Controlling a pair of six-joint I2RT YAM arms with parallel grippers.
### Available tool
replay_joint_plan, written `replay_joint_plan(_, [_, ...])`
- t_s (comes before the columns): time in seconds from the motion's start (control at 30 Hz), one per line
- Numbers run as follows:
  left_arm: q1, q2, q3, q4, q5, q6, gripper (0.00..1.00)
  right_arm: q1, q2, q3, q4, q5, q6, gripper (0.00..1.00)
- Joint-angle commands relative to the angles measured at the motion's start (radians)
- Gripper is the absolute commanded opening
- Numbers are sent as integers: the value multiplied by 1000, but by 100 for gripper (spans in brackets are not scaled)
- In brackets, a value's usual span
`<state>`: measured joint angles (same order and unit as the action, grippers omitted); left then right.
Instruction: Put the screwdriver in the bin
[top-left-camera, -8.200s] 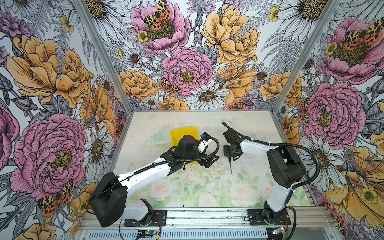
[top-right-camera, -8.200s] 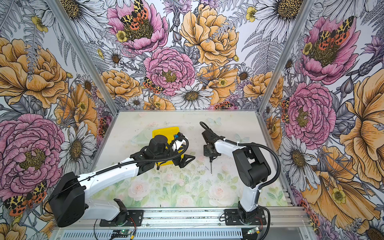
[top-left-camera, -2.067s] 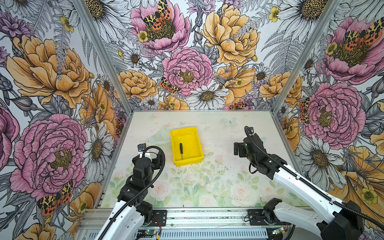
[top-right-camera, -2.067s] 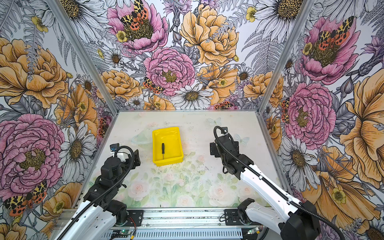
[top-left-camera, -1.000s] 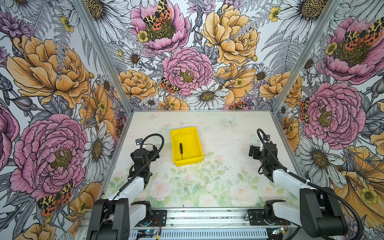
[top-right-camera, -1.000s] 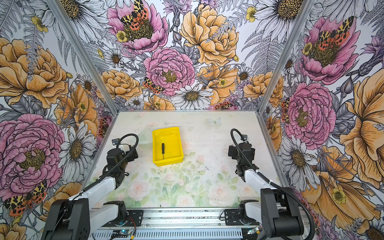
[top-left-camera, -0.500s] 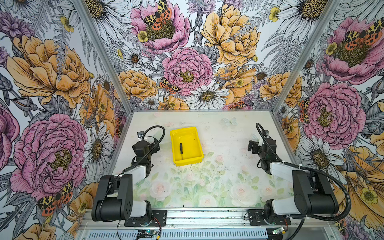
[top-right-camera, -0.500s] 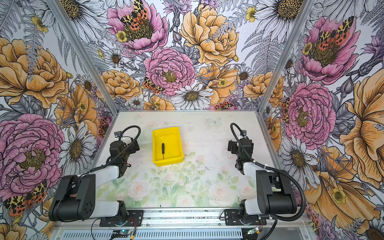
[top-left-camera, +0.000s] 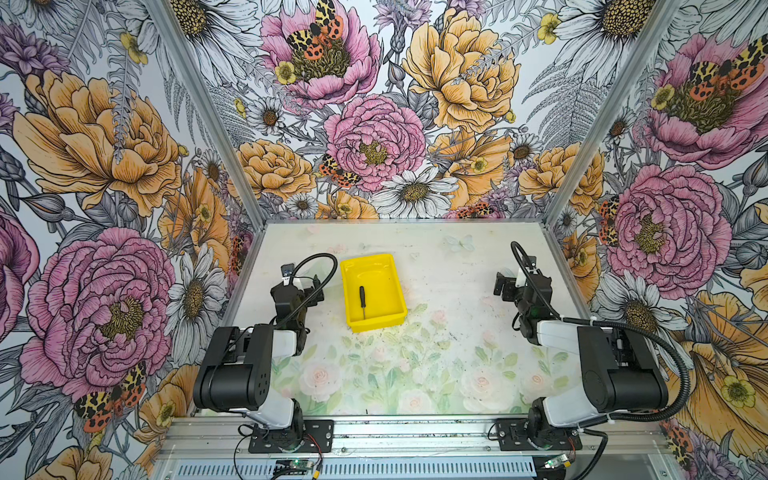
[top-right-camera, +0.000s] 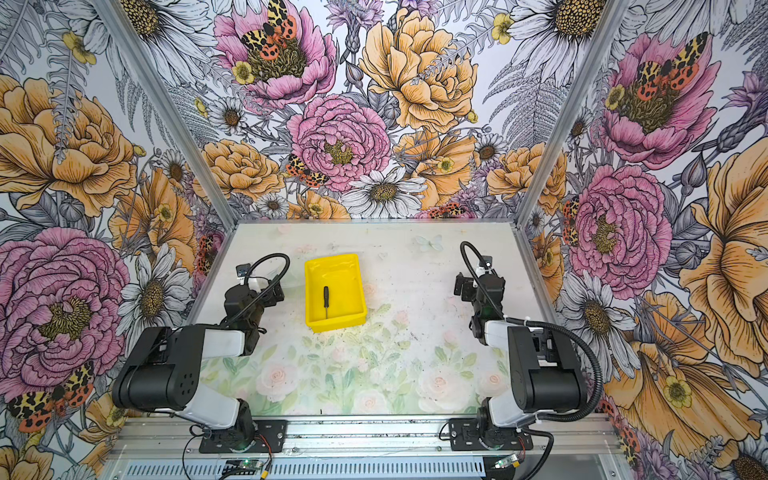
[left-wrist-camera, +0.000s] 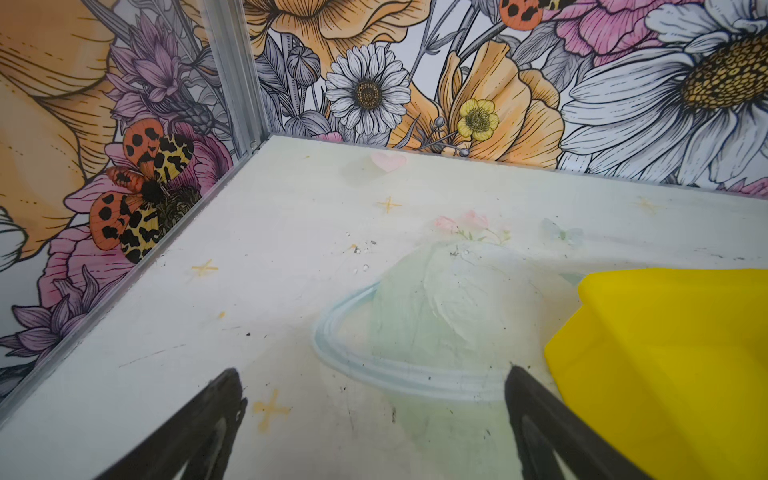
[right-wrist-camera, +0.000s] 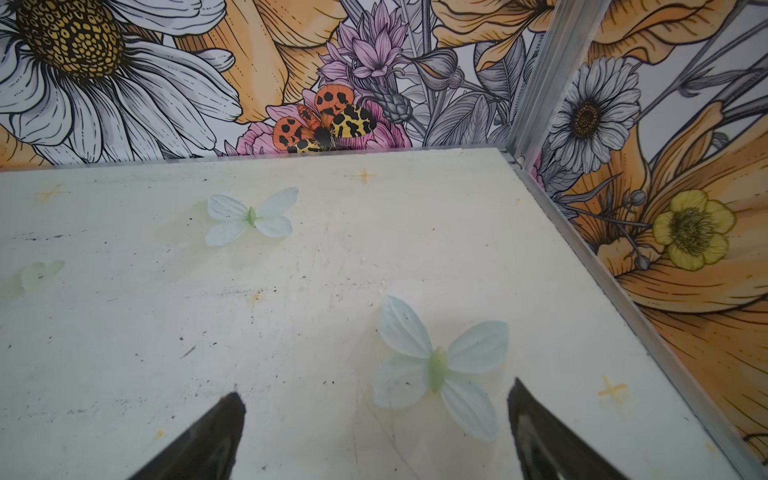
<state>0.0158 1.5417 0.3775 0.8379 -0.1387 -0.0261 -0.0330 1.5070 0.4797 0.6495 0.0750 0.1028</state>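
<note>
The screwdriver (top-left-camera: 362, 300) (top-right-camera: 326, 301), black handle and thin grey shaft, lies flat on the floor of the yellow bin (top-left-camera: 392, 286) (top-right-camera: 353, 291) in both top views, handle towards the back wall. My left gripper (top-left-camera: 313, 293) (top-right-camera: 277, 294) (left-wrist-camera: 374, 374) sits folded back left of the bin, open, with nothing between its fingers; the bin's side wall (left-wrist-camera: 665, 353) shows close beside one finger. My right gripper (top-left-camera: 505, 286) (top-right-camera: 464, 291) (right-wrist-camera: 376, 395) rests far to the right, open and empty over bare table.
Both arms are folded back near their bases (top-left-camera: 291, 432) (top-left-camera: 536, 432) at the table's front edge. Flower-printed walls close in the left, back and right sides. Aluminium corner posts (left-wrist-camera: 232, 75) (right-wrist-camera: 548, 79) stand at the back corners. Butterflies and flowers are only printed on the tabletop.
Both arms have shifted a little, their elbows moving forward, over the last second, and both grippers have stayed open. The screwdriver and bin have not moved.
</note>
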Motion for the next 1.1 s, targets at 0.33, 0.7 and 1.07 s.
replay_joint_plan(0.33, [-22, 8, -11, 118, -45, 21, 99, 16, 27, -69, 177, 11, -29, 100])
replay_joint_plan(0.7, [-35, 9, -5, 109, -35, 41, 99, 16, 25, -74, 182, 12, -28, 100])
replay_joint_plan(1.07, [-7, 7, 2, 95, 27, 26, 99, 17, 24, -80, 196, 11, -29, 99])
